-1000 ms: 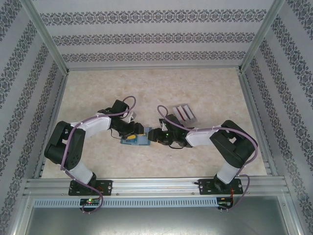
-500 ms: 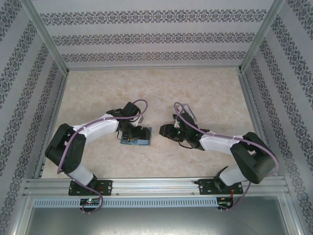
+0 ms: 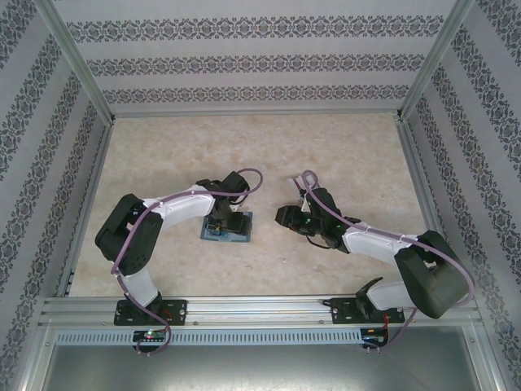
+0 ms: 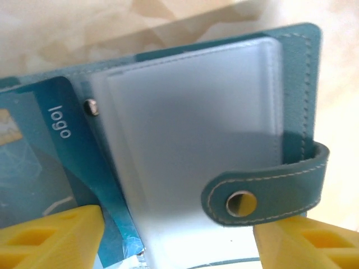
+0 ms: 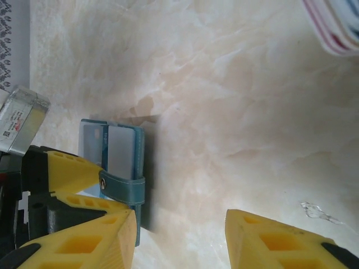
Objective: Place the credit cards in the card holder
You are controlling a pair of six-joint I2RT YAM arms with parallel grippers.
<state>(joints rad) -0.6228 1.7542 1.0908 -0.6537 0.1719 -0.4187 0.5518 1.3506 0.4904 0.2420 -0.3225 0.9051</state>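
Note:
The teal-blue card holder (image 3: 238,230) lies open on the marble table, its frosted plastic sleeve (image 4: 190,129) facing up and its snap tab (image 4: 263,193) curled over the edge. A blue credit card (image 4: 53,145) printed "logo" sits inside it at the left. My left gripper (image 3: 221,220) stands low over the holder, and its yellow fingers (image 4: 50,238) are spread on either side of the sleeve. My right gripper (image 3: 285,217) hovers open and empty to the right of the card holder (image 5: 120,148). Blurred card edges (image 5: 336,25), pale with red stripes, show at the top right.
Patterned walls enclose the table (image 3: 260,147) on three sides, and an aluminium rail (image 3: 260,309) runs along the near edge. Bare marble stretches toward the back and on both sides of the arms.
My right gripper has pulled back to the right, away from the card holder. My left gripper still sits over it. The right arm now covers the grey block.

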